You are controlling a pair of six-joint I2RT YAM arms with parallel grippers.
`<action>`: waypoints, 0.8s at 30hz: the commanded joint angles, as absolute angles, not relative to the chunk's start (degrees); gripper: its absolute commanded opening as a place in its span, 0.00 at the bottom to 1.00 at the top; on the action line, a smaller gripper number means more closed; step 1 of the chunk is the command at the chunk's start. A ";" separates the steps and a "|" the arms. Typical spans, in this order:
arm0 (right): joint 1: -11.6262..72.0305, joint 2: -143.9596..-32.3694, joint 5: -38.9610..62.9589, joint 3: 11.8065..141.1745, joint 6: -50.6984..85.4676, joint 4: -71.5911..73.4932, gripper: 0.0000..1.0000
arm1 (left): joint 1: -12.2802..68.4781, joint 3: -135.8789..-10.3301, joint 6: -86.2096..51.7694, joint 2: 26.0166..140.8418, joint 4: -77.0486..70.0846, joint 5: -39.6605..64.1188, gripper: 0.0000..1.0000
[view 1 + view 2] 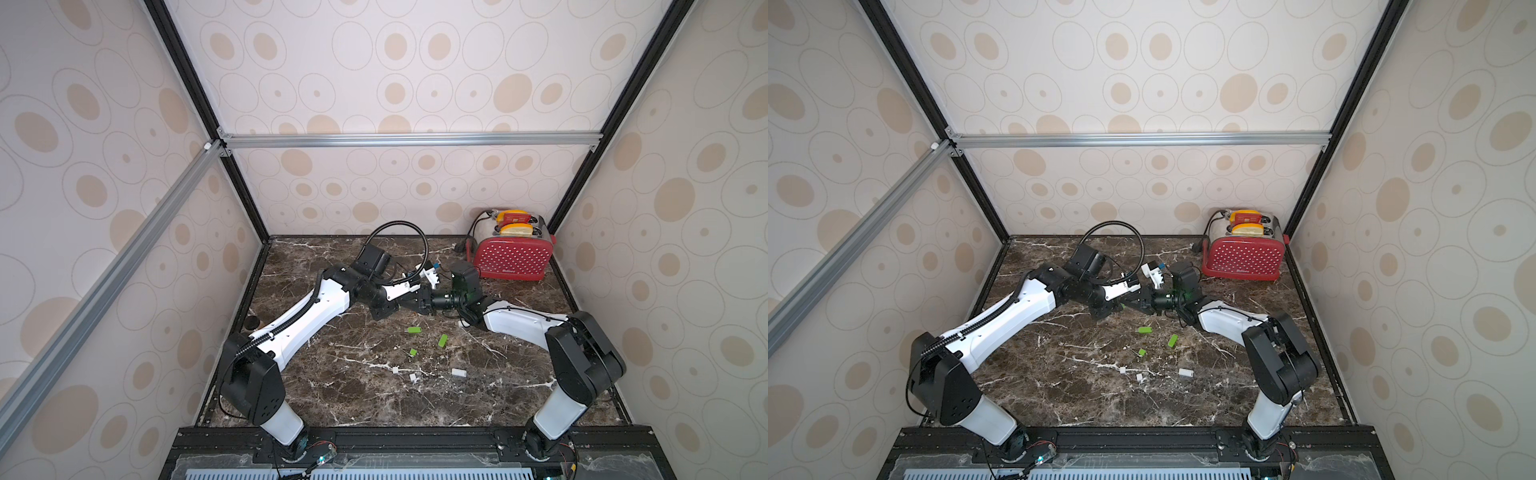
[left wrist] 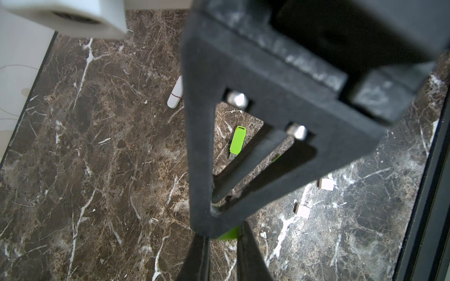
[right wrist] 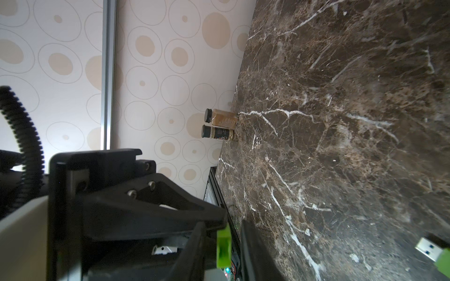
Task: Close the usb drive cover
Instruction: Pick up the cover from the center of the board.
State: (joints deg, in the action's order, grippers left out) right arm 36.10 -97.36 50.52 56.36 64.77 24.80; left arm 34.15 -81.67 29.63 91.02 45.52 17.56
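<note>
The 2 arms meet tip to tip above the dark brown marble counter (image 1: 332, 395), toward its back. The left arm's fingers (image 2: 197, 258) are clenched on a small lime-green plastic usb drive piece (image 3: 224, 245), held clear of the counter. I cannot tell whether it is the drive body or its cover. In a top view it shows only as a green sliver between the 2 tips. The right arm's fingers (image 3: 253, 250) stand narrowly parted on either side of the same piece. A slit of background shows between the piece and 1 of those fingers, so they are released, not grasping. Nearer the front, loose on the counter and apart from one another, lie a lime-green usb stick (image 1: 414, 330), a second lime-green usb stick (image 1: 442, 340), a tiny green cap (image 1: 412, 352), 2 small white caps (image 1: 396, 370) and a white rectangular usb stick (image 1: 458, 372). In the left wrist view, 1 green stick lies flat with its silver connector bare. A red toaster with white dots (image 1: 513, 259) stands in the back right corner with 2 slices in its slots. 2 black-lidded spice jars (image 3: 221, 118) stand side by side against the wall.
</note>
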 commanded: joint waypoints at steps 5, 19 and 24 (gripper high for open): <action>36.75 -97.21 51.34 56.62 64.64 26.02 0.25 | 34.58 -83.41 29.97 90.78 44.83 15.63 0.07; 36.79 -97.03 51.71 56.21 64.60 26.79 0.13 | 34.54 -84.46 29.53 91.65 44.73 15.59 0.07; 36.81 -97.13 51.79 56.27 64.78 27.10 0.12 | 34.54 -84.80 29.35 91.78 44.82 16.09 0.07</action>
State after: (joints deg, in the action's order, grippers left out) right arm 36.34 -97.36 50.54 56.34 64.75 25.21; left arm 34.15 -82.04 29.43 91.02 44.73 15.29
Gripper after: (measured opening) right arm 0.126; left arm 0.181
